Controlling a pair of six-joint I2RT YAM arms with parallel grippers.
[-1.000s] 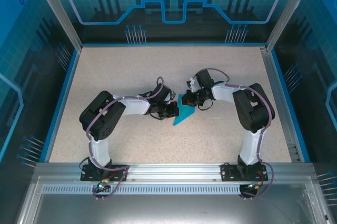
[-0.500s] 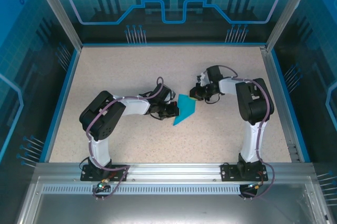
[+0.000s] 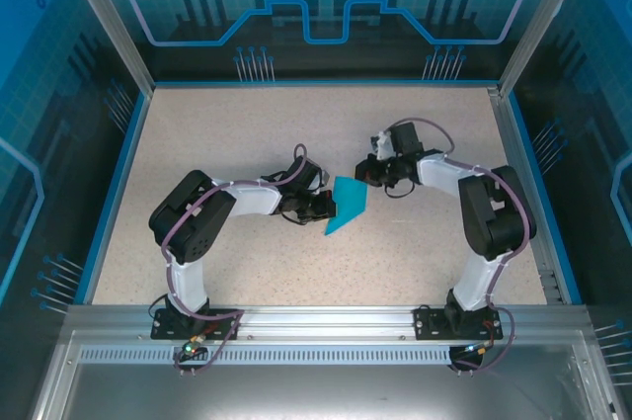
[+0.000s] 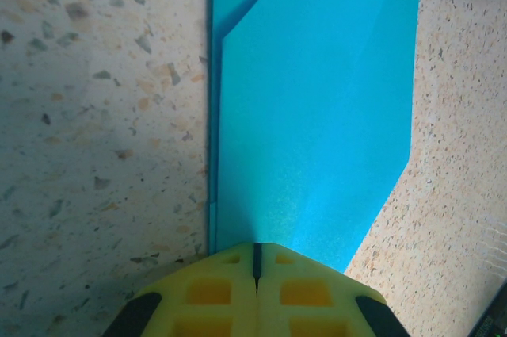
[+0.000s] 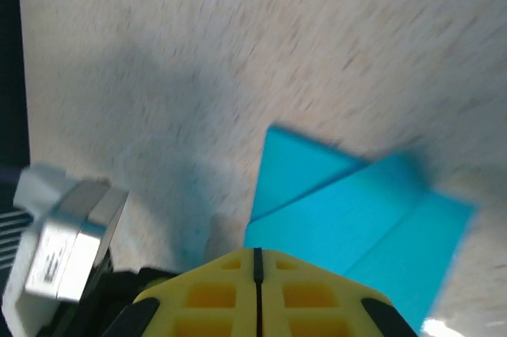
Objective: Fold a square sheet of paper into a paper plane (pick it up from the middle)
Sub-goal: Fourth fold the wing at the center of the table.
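The square sheet of paper is cyan-blue and lies flat mid-table, folded into a narrow dart-like shape whose sharp tip points toward the near left. My left gripper is shut, its tips resting on the paper's left edge. The left wrist view has the yellow fingertips closed together at the edge of the folded paper, with layered flaps ahead. My right gripper is shut and sits at the paper's far right corner. In the blurred right wrist view the closed right gripper is just short of the paper.
The speckled beige tabletop is bounded by a blue rim and glass walls on metal posts. The left arm's wrist housing appears at the lower left of the right wrist view, close to the right gripper.
The right gripper has drawn back off the paper toward the far right, and its elbow has swung outward to the right. The left gripper and paper have stayed put.
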